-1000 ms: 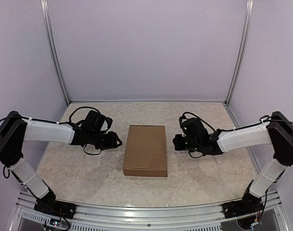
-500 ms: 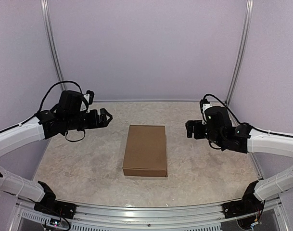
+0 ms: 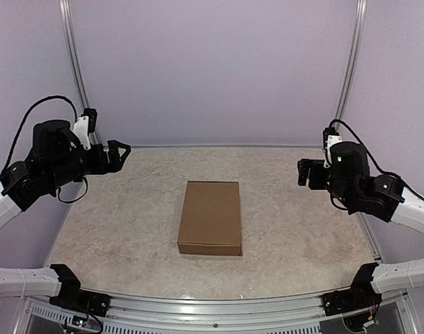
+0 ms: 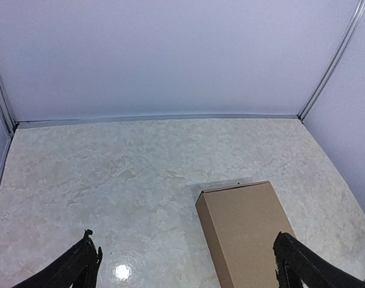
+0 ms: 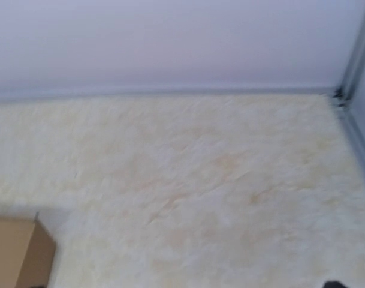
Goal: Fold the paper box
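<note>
Judging by shape, the fold looks done: paper box (image 3: 210,217) sits closed, flat on mid-table (image 3: 128,229), untouched. Left gripper (image 3: 121,156) and right gripper (image 3: 301,174) hang wide open, empty, well apart from it. Best: retreat high, no lid nudges. Tab tuck unverifiable; right wrist view is blurred and shows one box corner.

Plain lilac back wall (image 3: 212,69), matching side walls (image 3: 24,56) left and right, aluminium corner posts (image 3: 74,76) (one at each rear corner), beige marbled tabletop (image 3: 114,229), ribbed metal rail (image 3: 212,312) along near edge, bright glare spot (image 4: 122,271) on tabletop.
</note>
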Robot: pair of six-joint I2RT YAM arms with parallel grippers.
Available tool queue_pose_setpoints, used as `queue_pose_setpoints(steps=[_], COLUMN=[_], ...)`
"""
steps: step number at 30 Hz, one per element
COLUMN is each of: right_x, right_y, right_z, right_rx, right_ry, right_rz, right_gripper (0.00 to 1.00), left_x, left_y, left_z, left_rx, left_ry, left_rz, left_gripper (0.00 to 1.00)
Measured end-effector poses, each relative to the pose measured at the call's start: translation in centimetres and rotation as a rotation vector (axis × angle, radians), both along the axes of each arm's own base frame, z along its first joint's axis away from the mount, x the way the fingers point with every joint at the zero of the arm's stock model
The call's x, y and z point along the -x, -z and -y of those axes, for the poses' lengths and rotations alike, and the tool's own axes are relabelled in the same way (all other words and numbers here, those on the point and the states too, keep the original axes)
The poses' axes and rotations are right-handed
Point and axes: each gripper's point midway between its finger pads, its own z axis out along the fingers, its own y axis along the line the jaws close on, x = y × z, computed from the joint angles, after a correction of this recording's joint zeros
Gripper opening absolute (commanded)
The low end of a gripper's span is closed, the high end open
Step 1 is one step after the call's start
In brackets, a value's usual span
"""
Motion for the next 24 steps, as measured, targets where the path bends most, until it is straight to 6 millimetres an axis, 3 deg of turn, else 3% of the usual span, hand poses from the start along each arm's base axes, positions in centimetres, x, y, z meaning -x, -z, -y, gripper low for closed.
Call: queue_pose_setpoints(steps=[6,10,24], right_x=[2.0,2.9,3.2], right_y=[-3.1,-4.2,-3.6], right_z=[3.1,3.2,3.6], right_rx=[-0.026,0.027,0.145], right_ry=[0.056,-0.008,-0.040], right_rz=[0.067,0.088,0.100], right_gripper=[1.00,1.00,1.00], left_x=[2.2,2.9,1.9], left_y=[-2.6,-1.4,0.0], left_z=[-1.6,-2.2,-2.4], left_rx=[-0.006,-0.013,-0.022], left_ry=[0.021,0.037,0.037], left_rz=[0.123,0.157,0.140], left_gripper=[0.99,0.99,0.99])
